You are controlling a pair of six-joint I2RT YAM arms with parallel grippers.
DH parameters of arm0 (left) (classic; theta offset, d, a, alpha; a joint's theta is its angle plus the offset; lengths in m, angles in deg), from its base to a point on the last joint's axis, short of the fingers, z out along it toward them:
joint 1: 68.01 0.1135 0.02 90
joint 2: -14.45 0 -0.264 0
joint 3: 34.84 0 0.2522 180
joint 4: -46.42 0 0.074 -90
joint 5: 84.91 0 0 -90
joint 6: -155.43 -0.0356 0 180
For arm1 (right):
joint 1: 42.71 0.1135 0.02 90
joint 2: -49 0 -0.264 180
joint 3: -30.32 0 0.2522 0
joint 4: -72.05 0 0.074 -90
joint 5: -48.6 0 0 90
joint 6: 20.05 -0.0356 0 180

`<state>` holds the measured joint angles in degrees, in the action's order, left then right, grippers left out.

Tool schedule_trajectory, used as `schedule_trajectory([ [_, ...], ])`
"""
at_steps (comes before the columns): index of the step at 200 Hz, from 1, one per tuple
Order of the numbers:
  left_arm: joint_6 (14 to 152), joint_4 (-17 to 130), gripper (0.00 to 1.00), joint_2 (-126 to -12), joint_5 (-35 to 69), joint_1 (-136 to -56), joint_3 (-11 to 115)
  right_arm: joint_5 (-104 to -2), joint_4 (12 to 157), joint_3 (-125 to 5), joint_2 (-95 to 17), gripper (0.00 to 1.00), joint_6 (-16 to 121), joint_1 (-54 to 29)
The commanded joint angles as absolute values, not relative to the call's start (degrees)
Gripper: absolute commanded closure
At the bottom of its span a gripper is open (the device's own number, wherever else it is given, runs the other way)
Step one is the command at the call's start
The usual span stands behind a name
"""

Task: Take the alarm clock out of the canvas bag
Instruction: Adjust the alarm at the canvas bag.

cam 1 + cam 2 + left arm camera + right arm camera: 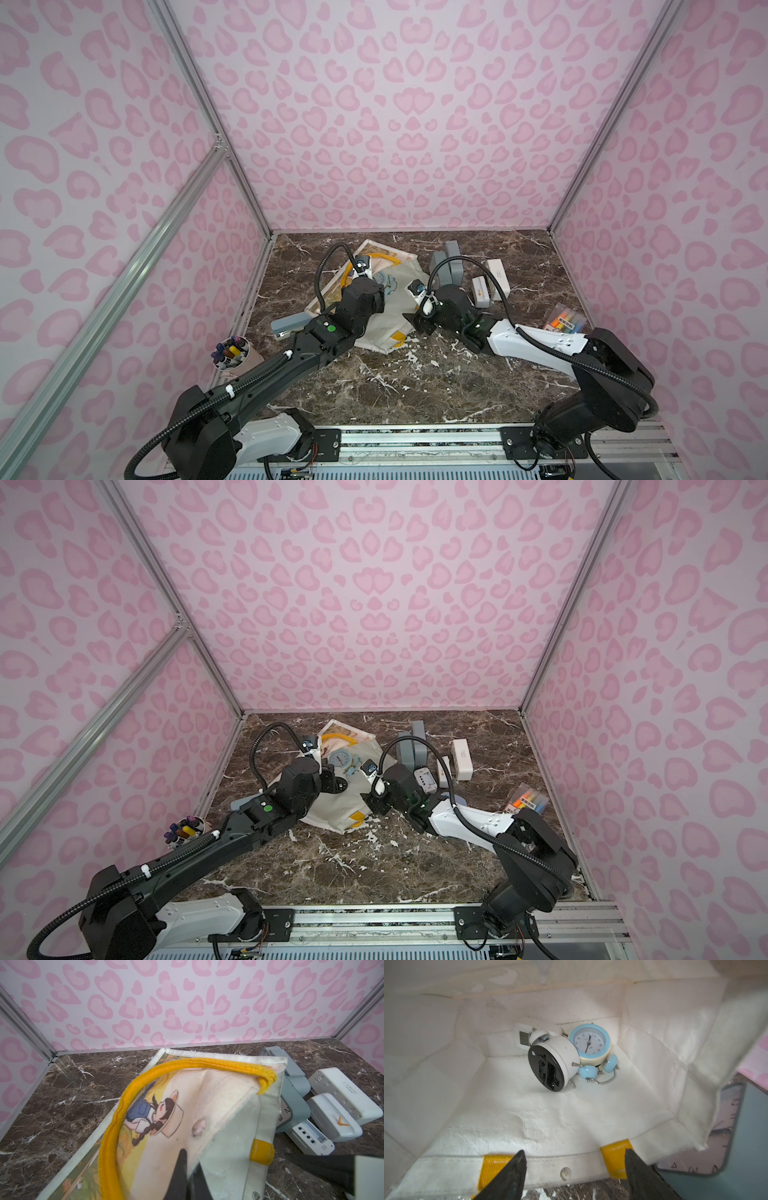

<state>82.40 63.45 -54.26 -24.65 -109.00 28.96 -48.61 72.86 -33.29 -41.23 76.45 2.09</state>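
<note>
The white canvas bag [395,316] [332,808] with yellow handles lies on its side on the marble table. My left gripper [190,1159] is shut on the bag's upper rim [228,1105] near a snap button and holds the mouth up. At that mouth, just above the lower rim [566,1159] and between its two yellow patches, my right gripper [575,1152] stands open and empty. Deep inside lie a white twin-bell alarm clock [556,1057], black back showing, and a blue twin-bell alarm clock [589,1043] touching it. A small white digital clock [522,1038] is half hidden behind them.
Grey square clocks [446,266] [295,1105] and white digital clocks [496,278] [342,1093] crowd the table just right of the bag. A grey stapler [291,326] and a pen cup [232,353] sit at the left, a marker pack [567,322] at the right.
</note>
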Motion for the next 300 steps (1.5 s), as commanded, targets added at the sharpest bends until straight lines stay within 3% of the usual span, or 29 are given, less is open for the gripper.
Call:
schedule_trajectory([
  [1,83.3,62.4,0.97,-53.9,-24.3,-109.0,30.0,-52.2,70.7,-35.2,-43.9,0.26,78.2,2.2],
  [189,78.5,61.5,0.97,-51.7,-18.6,-109.0,29.3,-62.5,75.1,-56.6,-67.9,0.23,89.3,-0.9],
  [300,77.2,60.6,0.97,-52.1,-15.8,-108.8,28.8,-70.7,77.2,-62.5,-72.6,0.23,92.1,-1.5],
])
